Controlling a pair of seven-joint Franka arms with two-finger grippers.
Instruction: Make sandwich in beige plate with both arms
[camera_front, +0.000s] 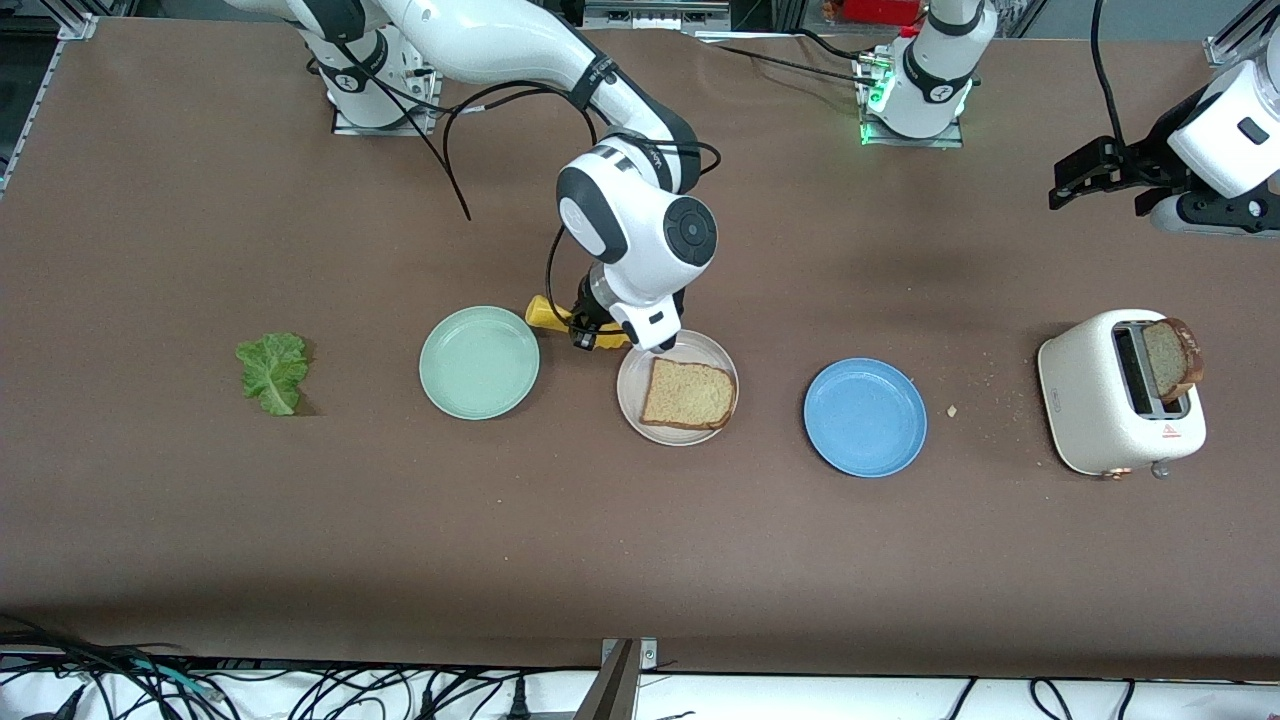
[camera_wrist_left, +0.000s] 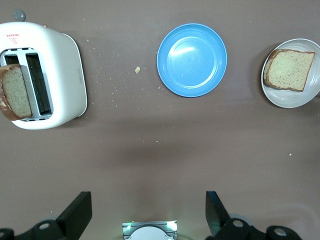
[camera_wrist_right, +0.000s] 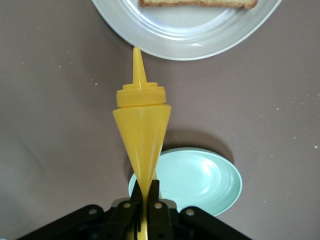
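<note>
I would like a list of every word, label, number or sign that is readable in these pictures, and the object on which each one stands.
No text can be read with certainty.
Toaster: a small red triangle warning sign with a red line of print beside it; too small to read.
Right arm's wrist: short dark lettering; too blurred to read.
Plates, bread and yellow bottle: no markings visible.

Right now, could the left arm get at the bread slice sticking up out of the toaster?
Probably yes. The left gripper hangs open with nothing in it, the bread slice stands up out of the toaster uncovered, and the right gripper is shut on the yellow bottle by the beige plate.
</note>
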